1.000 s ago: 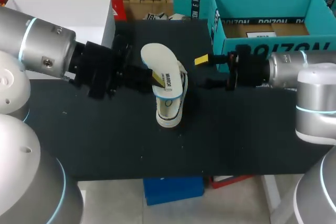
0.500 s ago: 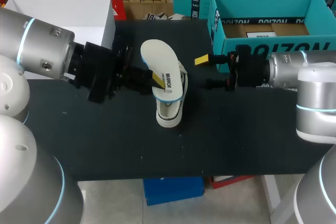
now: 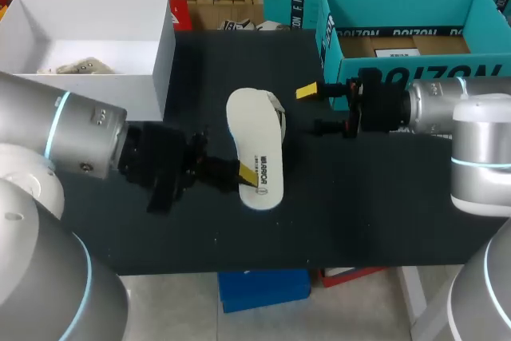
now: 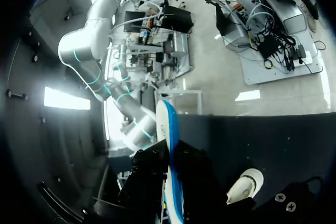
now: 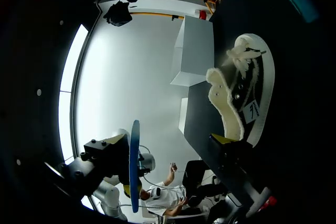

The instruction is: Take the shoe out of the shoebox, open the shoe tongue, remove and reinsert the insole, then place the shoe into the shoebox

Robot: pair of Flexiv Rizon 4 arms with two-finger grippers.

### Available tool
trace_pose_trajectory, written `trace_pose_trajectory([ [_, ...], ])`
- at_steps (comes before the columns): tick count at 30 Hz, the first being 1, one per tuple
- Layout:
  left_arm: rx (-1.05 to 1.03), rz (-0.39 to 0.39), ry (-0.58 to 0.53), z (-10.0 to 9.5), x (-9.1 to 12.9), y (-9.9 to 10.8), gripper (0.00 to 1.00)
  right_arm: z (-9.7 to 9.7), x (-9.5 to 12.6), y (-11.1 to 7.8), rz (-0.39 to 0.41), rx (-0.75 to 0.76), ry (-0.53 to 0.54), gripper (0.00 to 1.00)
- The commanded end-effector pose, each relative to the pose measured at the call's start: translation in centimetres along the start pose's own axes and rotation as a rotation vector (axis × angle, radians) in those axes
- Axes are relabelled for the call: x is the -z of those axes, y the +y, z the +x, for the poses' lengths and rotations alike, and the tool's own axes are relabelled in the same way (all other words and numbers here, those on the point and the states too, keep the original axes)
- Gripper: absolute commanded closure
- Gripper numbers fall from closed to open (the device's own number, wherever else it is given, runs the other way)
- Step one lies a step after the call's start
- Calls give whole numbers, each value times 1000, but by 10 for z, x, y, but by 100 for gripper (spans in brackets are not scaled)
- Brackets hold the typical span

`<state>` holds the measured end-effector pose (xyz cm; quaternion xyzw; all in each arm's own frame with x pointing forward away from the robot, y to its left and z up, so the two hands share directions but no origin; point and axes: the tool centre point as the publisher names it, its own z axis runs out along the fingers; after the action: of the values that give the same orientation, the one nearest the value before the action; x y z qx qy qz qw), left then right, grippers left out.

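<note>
The left claw [image 3: 242, 173] is clenched on the insole [image 3: 255, 145] near its nearer end. The insole's long axis runs from the near edge of the table [image 3: 359, 197] towards the far side, leaning slightly left. It hides most of the shoe [image 5: 247, 93], which lies on the table. Beside it to the right, the right claw [image 3: 317, 109] hangs released. Far left, a white box [image 3: 164, 53] holds crumpled paper [image 3: 80, 65]. Far right, the teal shoebox [image 3: 351, 57] holds cardboard [image 3: 399, 44]. The left arm has drawn back, carrying the insole nearer.
</note>
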<state>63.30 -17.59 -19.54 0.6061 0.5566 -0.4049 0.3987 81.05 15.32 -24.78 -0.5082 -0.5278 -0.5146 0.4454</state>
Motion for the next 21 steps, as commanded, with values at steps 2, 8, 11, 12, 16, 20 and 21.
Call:
trace_pose_trajectory([
  [2, -35, -80, -49, 21, -2, -12, 100, -1, -2, 0, -2, 0, -2, 0],
  [8, -56, -71, -60, 43, -10, -7, 100, -1, -2, 0, -2, 0, -2, 0],
  [11, -63, -59, -75, 57, -15, -4, 100, -1, -2, 0, -2, 0, -2, 0],
  [12, -66, -58, -88, 62, -16, -2, 100, -1, -2, 0, -2, 0, -2, 0],
  [16, -84, -95, -81, 79, -18, 3, 100, -1, -2, 0, -2, 0, -2, 0],
  [20, -95, -134, -89, 90, -16, 11, 100, -1, -2, 0, -2, 0, -2, 0],
  [21, -109, -143, -84, 91, -16, 13, 100, -1, -2, 0, -2, 0, -2, 0],
])
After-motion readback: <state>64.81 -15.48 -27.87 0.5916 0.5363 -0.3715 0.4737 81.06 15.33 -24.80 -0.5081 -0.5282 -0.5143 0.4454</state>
